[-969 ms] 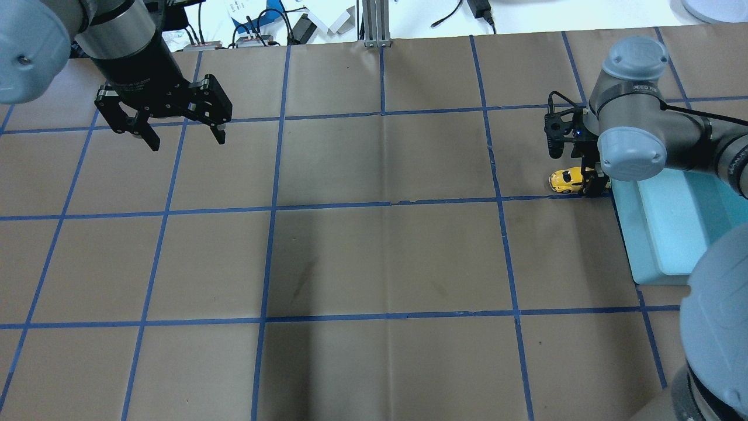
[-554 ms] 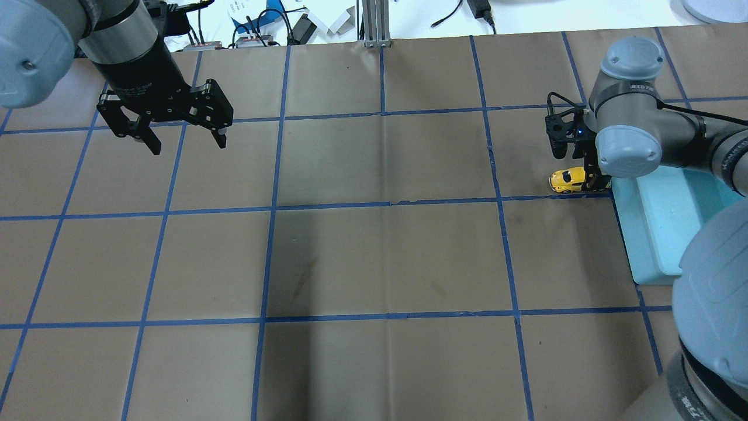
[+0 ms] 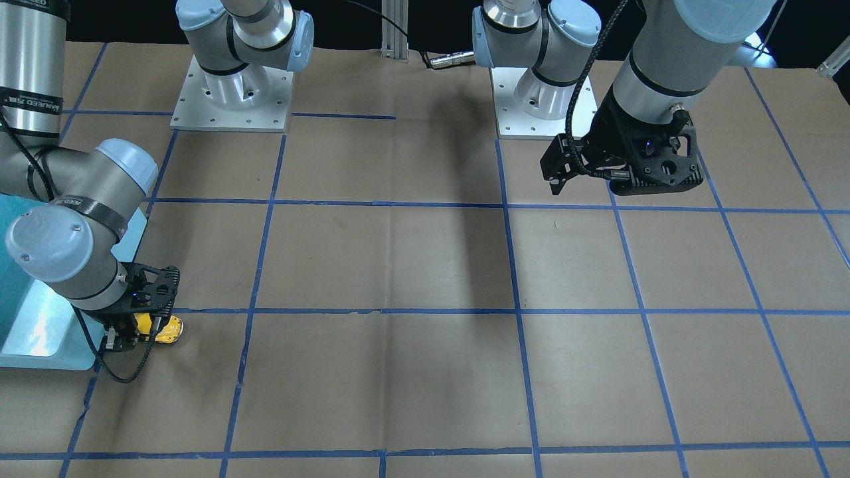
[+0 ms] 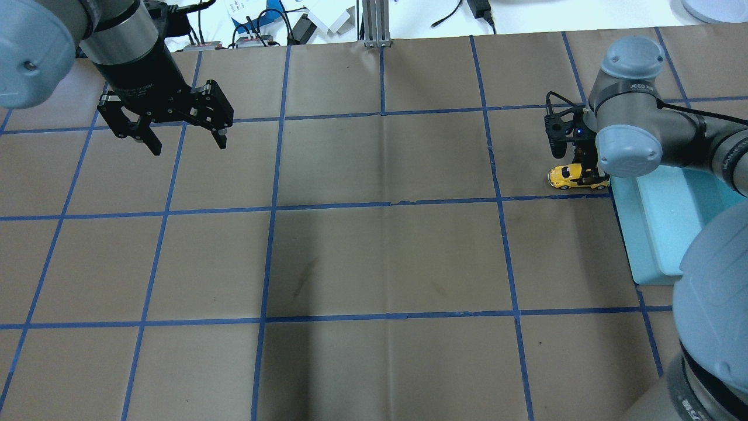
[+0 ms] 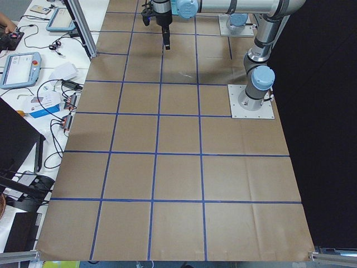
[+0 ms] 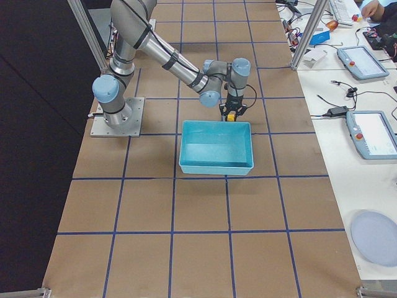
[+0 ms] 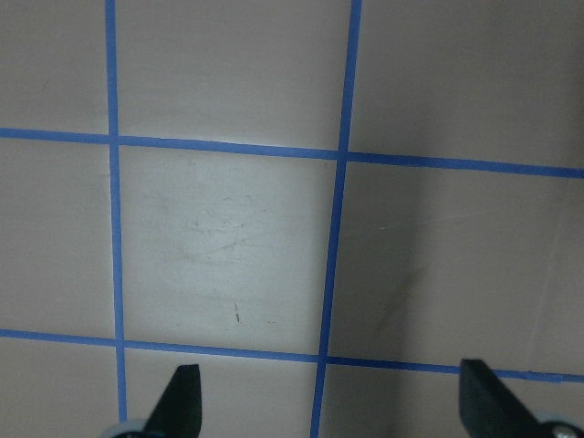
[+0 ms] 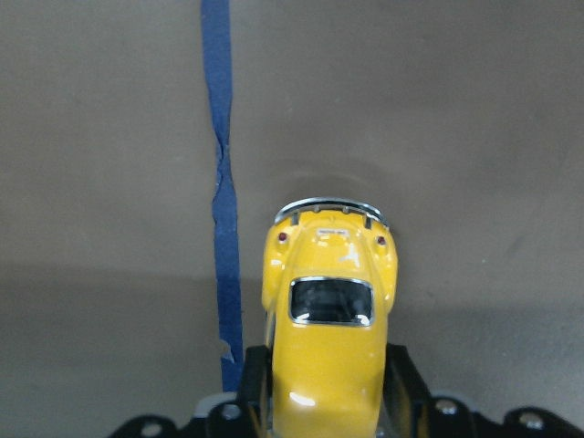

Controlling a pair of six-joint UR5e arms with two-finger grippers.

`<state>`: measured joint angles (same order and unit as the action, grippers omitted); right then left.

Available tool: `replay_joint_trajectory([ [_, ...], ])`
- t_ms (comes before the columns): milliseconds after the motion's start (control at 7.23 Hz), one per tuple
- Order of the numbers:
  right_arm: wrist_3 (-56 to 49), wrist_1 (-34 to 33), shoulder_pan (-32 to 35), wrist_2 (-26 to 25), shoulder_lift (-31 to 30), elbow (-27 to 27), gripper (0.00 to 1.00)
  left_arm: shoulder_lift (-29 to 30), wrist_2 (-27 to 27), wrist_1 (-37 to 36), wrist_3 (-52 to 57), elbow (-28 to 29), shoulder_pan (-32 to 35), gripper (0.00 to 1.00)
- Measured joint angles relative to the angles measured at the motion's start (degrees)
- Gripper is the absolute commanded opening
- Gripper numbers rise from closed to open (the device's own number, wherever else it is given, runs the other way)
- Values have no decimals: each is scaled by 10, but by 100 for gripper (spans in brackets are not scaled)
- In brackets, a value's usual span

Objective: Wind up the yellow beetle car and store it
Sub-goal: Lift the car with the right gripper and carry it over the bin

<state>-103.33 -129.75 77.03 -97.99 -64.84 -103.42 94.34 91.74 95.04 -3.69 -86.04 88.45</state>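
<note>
Wind-up: right hand (image 8: 328,406) clamps small glossy yellow toy beetle car (image 8: 330,274) on table (image 4: 380,263); backward drag likely next, then turquoise plastic bin (image 6: 216,166) beside the hand.

1. Overhead view: light is falling evenly from above. The brown table paper (image 4: 409,164) is reading clean, with a soft darker band lying across its middle squares. The white bench (image 4: 526,14) beyond is blowing out.
2. Front-facing view: a broad, soft-edged shadow is running down the paper from the far edge. The teal bin (image 3: 40,325) is catching pale glare.
3. Side views: one flank of each is dropping to black.
4. Left wrist view: a bright patch is glowing in the centre square and dimming rightward. The left gripper (image 7: 327,409) is showing as two dark, soft tips.
5. Right wrist view: the paper is looking dim and grey. The yellow beetle car (image 8: 328,338) is sitting sharp, a small highlight gleaming on its roof. The right gripper (image 8: 328,401) is blurring at the bottom edge.
</note>
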Motion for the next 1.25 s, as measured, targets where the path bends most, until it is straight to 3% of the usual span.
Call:
replay_joint_trajectory([
  [415,99,12,2,66,-42,33,5,5,-1,-4,0,2,0,100],
  [830,186,73,-8,103,-98,84,5,6,-1,-5,1,4,0,100],
  [1246,269,88,-89,112,-123,62,4,7,-1,-7,1,4,0,100],
])
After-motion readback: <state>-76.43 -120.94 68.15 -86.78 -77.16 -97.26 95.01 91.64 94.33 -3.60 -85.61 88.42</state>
